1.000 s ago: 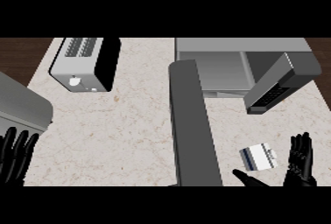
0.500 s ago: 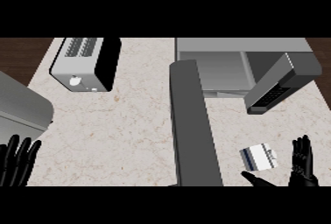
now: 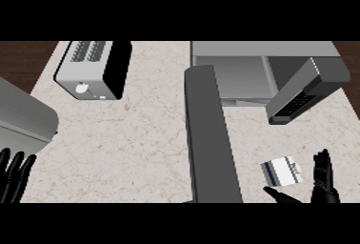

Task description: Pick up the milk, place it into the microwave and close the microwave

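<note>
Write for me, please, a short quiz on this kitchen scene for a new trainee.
1. True or false: the door of the microwave stands open.
2. The milk is: A) inside the microwave; B) on the counter, beside the right robot hand; C) on top of the door.
3. Where does the left robot hand show?
Key: 1 true; 2 B; 3 at the lower left edge, fingers straight.

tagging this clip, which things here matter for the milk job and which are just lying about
In the job: milk, microwave, open microwave door, right robot hand.
Lying about: toaster, grey appliance at the left edge, left robot hand, open at lower left.
</note>
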`<state>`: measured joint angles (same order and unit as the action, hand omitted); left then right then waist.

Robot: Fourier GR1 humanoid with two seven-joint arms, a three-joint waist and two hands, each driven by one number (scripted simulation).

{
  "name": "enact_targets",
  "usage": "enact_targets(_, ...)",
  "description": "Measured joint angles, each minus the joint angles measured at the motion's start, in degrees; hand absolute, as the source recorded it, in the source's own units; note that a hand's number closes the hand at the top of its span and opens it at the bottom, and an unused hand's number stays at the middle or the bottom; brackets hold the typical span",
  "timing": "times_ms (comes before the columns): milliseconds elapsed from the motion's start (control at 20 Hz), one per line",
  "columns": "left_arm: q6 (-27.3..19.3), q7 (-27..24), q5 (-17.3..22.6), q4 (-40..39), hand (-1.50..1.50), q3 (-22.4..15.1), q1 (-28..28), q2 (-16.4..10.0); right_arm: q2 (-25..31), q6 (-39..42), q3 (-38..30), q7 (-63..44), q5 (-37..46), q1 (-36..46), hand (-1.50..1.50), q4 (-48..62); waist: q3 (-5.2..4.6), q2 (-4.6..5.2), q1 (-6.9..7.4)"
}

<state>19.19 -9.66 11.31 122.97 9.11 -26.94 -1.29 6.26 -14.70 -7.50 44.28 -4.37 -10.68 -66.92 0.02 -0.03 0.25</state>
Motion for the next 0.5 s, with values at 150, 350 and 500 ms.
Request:
enact_targets(150,-0.57,-1.17,-0.98,-0.99,-1.5,-0.81,0.39,0.64,1.11,1.49,-1.85,2.03,-0.69,1.81,-1.5,4.4,0.0,0.01,-0.02)
enact_targets(350,-0.5,-2.2,-1.41,-1.59,-1.5,-0.81,-0.18,0.72,1.87,3.53,-2.35,3.3,-0.6,4.26,-1.5,9.51,-0.01,0.01,0.01)
enact_targets(500,-0.2,-3.34,-2.07,-2.8,-1.5,-0.39,-0.16,0.77,2.14,5.49,-3.17,6.16,-0.92,6.41,-1.5,14.95,0.0,0.01,0.04)
